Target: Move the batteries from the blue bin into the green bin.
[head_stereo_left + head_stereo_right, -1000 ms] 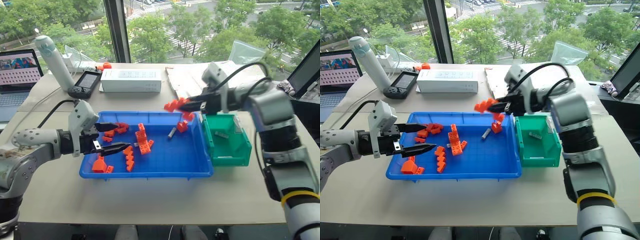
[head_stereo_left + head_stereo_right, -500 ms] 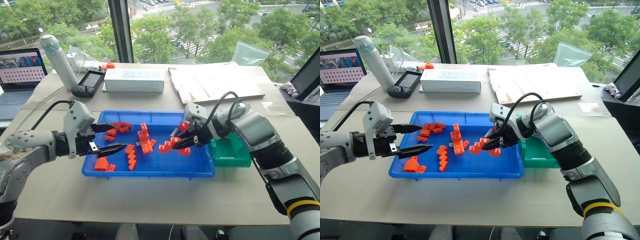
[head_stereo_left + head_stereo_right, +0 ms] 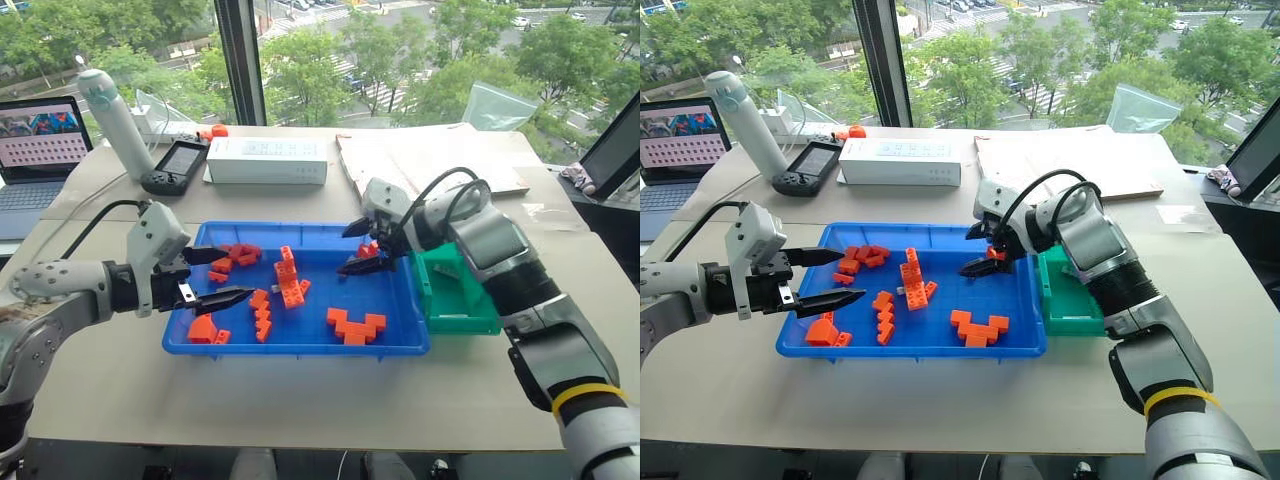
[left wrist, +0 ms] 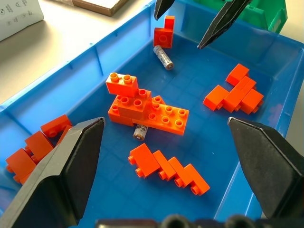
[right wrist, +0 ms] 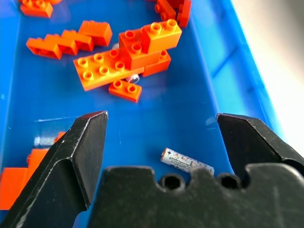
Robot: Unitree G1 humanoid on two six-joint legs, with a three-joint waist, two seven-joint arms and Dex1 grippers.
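Observation:
The blue bin [image 3: 300, 349] lies mid-table with orange bricks [image 3: 287, 279] scattered in it. One battery [image 5: 185, 162] lies on the bin floor at the rear right, beside a single orange brick. A second battery [image 4: 140, 131] pokes out from under a brick stack. My right gripper [image 3: 343, 252] hangs open just over the first battery, one finger on each side, holding nothing. Over the bin's left end, my left gripper [image 3: 243, 272] hovers open and empty. The green bin [image 3: 460, 316] stands against the blue bin's right side, partly behind my right arm.
A joined piece of orange bricks [image 3: 355, 325] lies at the blue bin's front right. Behind the bins are a white box [image 3: 265, 160], a black handheld device [image 3: 175, 165], a white bottle [image 3: 113, 120], a laptop [image 3: 40, 135] and a flat board [image 3: 430, 160].
My right gripper brought a joined brick piece down into the blue bin, opened and let it go. It then drew back to the bin's rear right. The left gripper stayed put.

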